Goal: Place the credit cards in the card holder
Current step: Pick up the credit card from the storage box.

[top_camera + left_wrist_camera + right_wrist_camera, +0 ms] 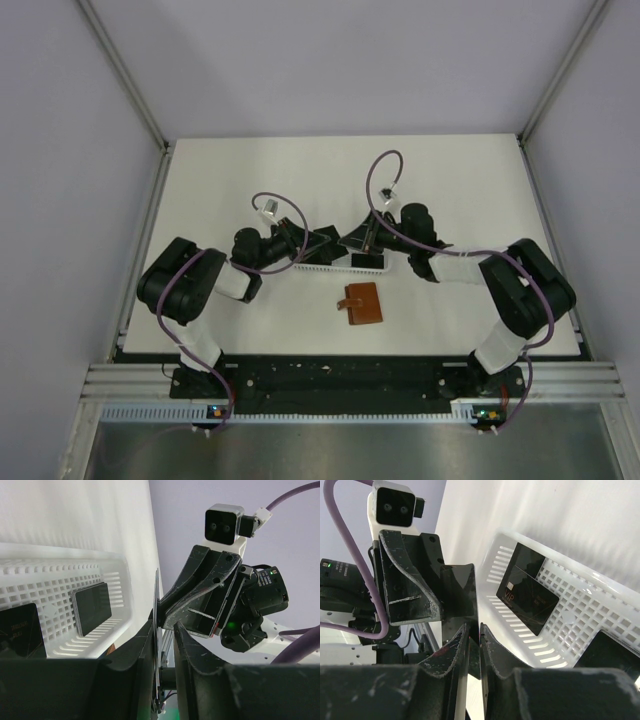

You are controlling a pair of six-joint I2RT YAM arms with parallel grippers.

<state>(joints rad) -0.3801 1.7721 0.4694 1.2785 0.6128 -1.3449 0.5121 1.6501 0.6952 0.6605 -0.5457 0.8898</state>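
The brown card holder lies shut on the table in front of the arms. My two grippers meet above the white basket. A thin black credit card stands edge-on in my left gripper, flat against its left finger. From the other side my right gripper has its fingers close on either side of the same card. More black credit cards lie in the basket: one marked VIP, another at the corner, and two in the left wrist view.
The slotted basket wall rises just beside the left fingers, and its rim runs to the right of the right fingers. Purple cables loop over both wrists. Metal frame posts border the white table.
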